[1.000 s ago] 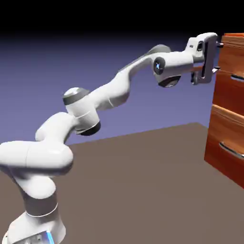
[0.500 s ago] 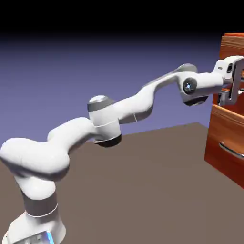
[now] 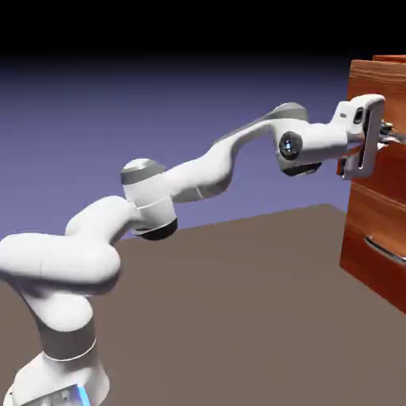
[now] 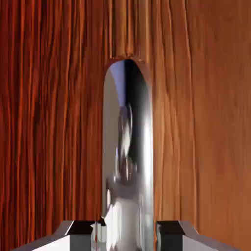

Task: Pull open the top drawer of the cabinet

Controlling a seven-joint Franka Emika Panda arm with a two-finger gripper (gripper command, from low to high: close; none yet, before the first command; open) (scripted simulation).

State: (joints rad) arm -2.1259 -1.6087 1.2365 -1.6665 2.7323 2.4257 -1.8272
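Observation:
The cabinet of glossy reddish-brown wood stands at the exterior view's right edge. Its top drawer sticks out a little toward the arm, past the cabinet's top edge. My gripper is at the drawer front, shut on its thin silver bar handle. In the hand view the handle runs up the middle as a shiny bar, and my gripper has its grey fingertips on either side of it. Wood grain of the top drawer fills the rest of that view.
Below the top drawer is a like drawer front with its own silver handle, shut. The brown table stretches from the arm's base to the cabinet's foot. The arm reaches from the lower left across to the cabinet.
The hand came down from the cabinet's upper edge to the handle and its open jaws closed on it. The top drawer front has since slid out toward the arm.

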